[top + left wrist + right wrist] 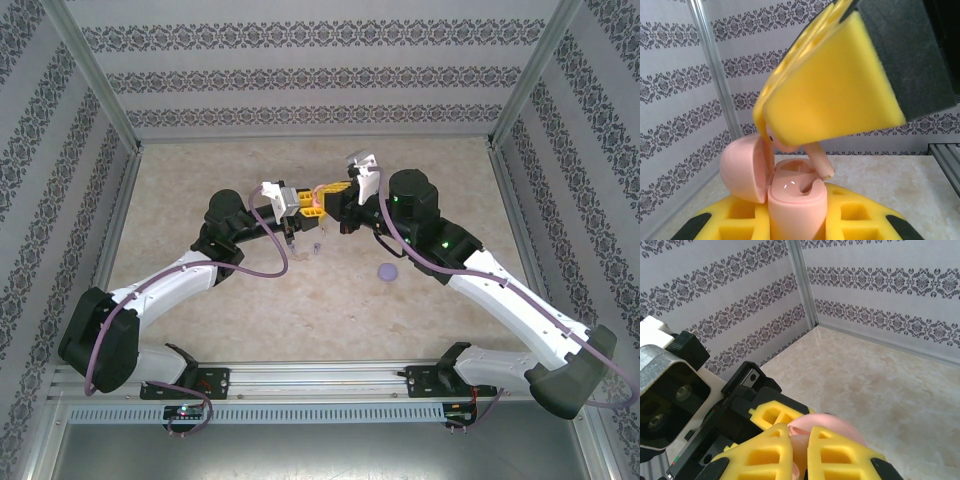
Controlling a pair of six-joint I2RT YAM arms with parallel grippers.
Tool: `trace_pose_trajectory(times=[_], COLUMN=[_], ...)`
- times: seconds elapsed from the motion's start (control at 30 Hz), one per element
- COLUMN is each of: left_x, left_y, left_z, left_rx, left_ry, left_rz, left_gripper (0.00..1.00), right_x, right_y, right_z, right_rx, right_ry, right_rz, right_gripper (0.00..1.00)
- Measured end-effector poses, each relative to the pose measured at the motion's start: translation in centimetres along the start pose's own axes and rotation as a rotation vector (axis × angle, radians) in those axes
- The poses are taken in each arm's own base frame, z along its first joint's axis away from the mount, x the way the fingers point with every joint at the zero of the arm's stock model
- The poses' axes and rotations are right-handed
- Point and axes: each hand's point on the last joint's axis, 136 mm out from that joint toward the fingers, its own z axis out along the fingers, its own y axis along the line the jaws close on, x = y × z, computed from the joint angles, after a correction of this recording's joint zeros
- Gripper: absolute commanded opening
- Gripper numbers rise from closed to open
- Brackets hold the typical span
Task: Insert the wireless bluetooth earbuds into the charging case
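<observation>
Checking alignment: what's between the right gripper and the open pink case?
A pale pink earbud, pinched by the right gripper, stem pointing down at the case, in the left wrist view.

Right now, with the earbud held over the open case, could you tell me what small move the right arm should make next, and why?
I would probably ease the right gripper straight down a little. Its pink earbud hangs with its stem tip close above the open case, which the left gripper holds upright, lid swung aside.
</observation>
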Motion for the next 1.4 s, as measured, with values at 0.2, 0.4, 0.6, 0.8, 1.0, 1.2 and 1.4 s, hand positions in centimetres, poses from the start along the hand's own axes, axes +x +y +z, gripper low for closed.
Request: trace_pose_trajectory(times=[0.2,0.4,0.6,0.8,1.0,1.2,1.4], left_x=[0.1,0.1,0.3,0.7,1.1,1.3,1.5], left_y=[-0.1,-0.1,-0.2,-0.2,-0.2,-0.3,-0.2], left_z=[0.0,0.0,0.0,0.0,0.0,0.0,0.0], left_rx=[0.008,0.008,0.009,0.010,0.011,0.012,0.010], left_ry=[0.003,0.003,0.012,0.026,0.040,0.048,0.053], left_rz=[-0.003,-0.003,-0.012,-0.024,-0.036,-0.044,-0.048], left_gripper=[0.00,0.00,0.00,0.00,0.00,0.00,0.00], right_x=[-0.1,0.0,0.3,0.8,1.2,1.5,1.6], right_y=[-0.2,-0.2,-0.4,-0.5,-0.5,-0.3,-0.4], right_z=[0.0,0.0,0.1,0.3,0.5,0.8,0.9], right_rx=[0.005,0.005,0.001,0.000,-0.003,0.010,0.028], right_ry=[-0.001,0.000,0.005,0.007,0.015,0.020,0.019], right_rz=[0.002,0.002,0.004,0.003,-0.014,-0.052,-0.062], right_gripper=[0.07,0.06,0.06,0.05,0.04,0.03,0.02])
